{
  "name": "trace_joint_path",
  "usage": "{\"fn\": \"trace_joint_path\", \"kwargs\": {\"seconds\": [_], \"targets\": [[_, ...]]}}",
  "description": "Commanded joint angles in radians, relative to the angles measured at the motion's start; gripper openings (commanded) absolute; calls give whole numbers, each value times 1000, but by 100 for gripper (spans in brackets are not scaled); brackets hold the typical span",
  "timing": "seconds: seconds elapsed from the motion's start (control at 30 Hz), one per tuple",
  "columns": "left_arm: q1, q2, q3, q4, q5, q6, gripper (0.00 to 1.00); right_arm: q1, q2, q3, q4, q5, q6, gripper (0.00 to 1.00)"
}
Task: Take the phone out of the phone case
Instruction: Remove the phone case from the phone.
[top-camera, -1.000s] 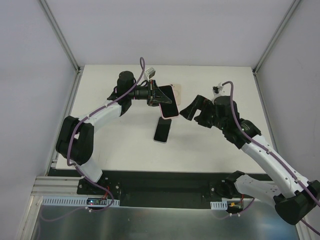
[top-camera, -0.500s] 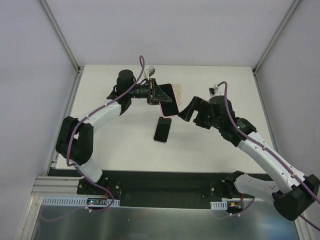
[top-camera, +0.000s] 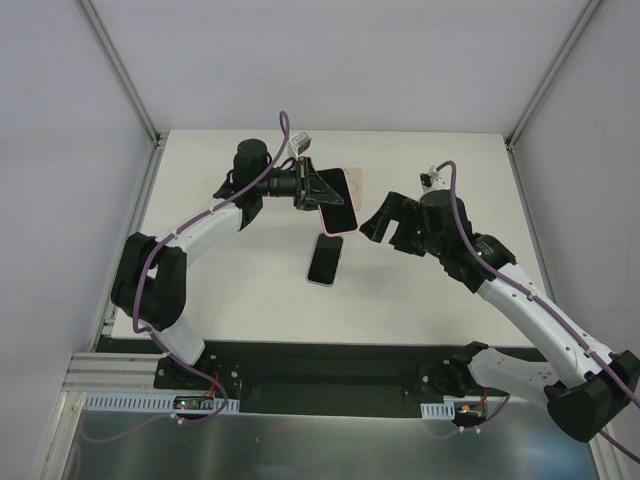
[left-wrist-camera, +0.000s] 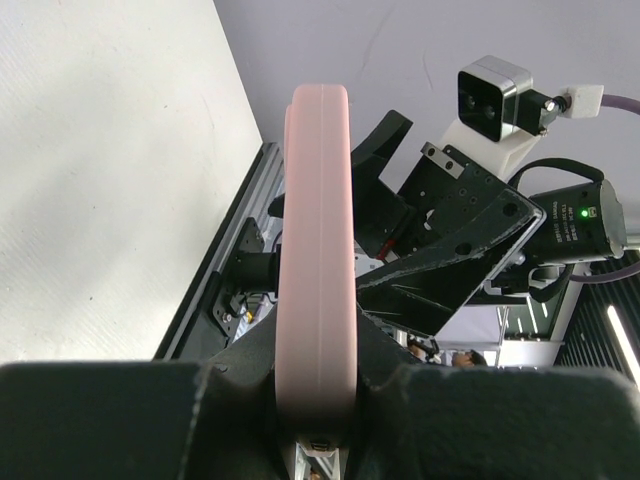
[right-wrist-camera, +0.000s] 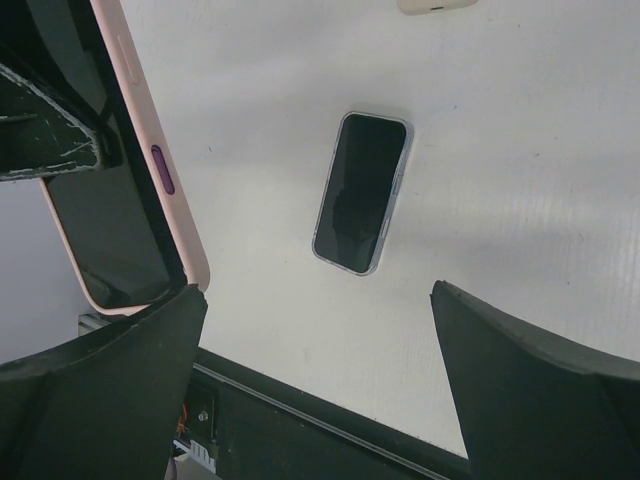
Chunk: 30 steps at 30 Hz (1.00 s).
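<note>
My left gripper (top-camera: 312, 190) is shut on a pink phone case (top-camera: 337, 200) with a dark face and holds it tilted above the table. In the left wrist view the case (left-wrist-camera: 318, 230) stands edge-on between my clamped fingers (left-wrist-camera: 318, 385). My right gripper (top-camera: 385, 228) is open just right of the case, apart from it. In the right wrist view the case (right-wrist-camera: 150, 170) shows at the left, with a purple side button, beside my left finger (right-wrist-camera: 100, 390). I cannot tell whether the dark face is a phone's screen.
A dark-screened phone (top-camera: 325, 260) with a silvery rim lies flat on the white table (top-camera: 240, 290) below the held case; it also shows in the right wrist view (right-wrist-camera: 362, 192). A pale case-like thing (right-wrist-camera: 435, 5) lies farther back (top-camera: 350, 178).
My right gripper has barely moved. My left gripper has barely moved the pink case and still holds it. The phone on the table has not moved.
</note>
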Motion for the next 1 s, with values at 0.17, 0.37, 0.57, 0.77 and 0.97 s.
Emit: {"fn": "trace_joint_path", "kwargs": {"seconds": [0.17,0.37,0.57,0.77,0.97], "targets": [[4,-54,61,34,40,13,0,5,-28,52,9,18,-21,98],[3,-54,67,31,45,13,0,4,-14,49,-3,15,-26,99],[3,-54,66,26,45,17,0,4,-25,61,-3,18,-33,99],[0,-52,73,-24,36,49,0,7,-43,66,17,1,-38,98],[0,-54,80,-24,39,49,0,10,-20,65,12,3,-39,98]]}}
